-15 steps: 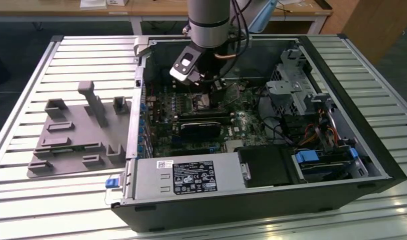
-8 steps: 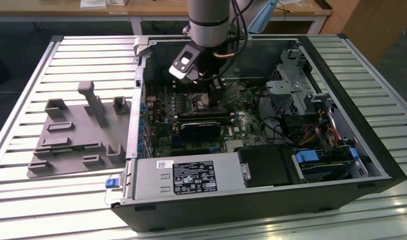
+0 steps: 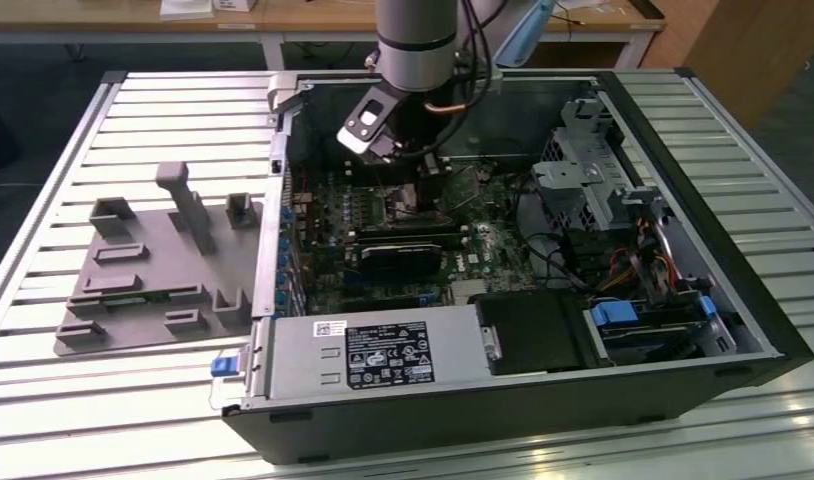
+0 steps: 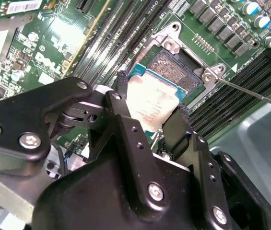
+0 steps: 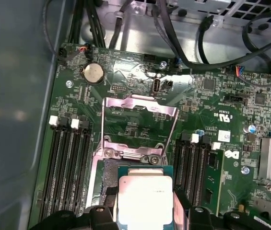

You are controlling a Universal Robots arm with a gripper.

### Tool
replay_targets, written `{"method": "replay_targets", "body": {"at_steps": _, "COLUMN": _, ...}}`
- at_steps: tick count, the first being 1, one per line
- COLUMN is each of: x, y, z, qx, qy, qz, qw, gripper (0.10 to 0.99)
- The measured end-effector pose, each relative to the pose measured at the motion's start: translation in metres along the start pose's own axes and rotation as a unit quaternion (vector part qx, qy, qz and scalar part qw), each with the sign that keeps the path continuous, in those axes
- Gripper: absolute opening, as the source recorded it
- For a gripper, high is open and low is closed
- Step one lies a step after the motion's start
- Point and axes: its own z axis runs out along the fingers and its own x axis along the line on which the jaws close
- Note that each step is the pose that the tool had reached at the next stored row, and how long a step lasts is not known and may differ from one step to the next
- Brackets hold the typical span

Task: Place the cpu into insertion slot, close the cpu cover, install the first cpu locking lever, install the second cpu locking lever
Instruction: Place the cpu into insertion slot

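On a slatted table (image 3: pixel 87 420), in an open computer case (image 3: pixel 514 425), the gripper (image 4: pixel 152 95) is clamping the chip (image 5: pixel 145 201) over the socket (image 4: pixel 179 71), its cover (image 5: pixel 140 104) lying open.

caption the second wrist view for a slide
The fingers grip the cpu, partly over the slot.

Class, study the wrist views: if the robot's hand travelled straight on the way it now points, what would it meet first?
Most likely the insertion slot: the hand, shut on the cpu, points at it, so the cpu would touch first. The gap is hard to judge.
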Motion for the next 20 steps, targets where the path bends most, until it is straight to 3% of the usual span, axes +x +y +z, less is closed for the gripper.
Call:
{"method": "replay_targets", "body": {"at_steps": 6, "x": 0.0024, "y": 0.0, "z": 0.0031, "qx": 0.001, "qy": -0.0021, "qz": 0.026, "qw": 0.9997, "gripper": 0.537}}
{"method": "replay_targets", "body": {"at_steps": 20, "x": 0.0078, "y": -0.002, "z": 0.0119, "qx": 0.0017, "qy": -0.0036, "qz": 0.044, "qw": 0.999, "gripper": 0.537}}
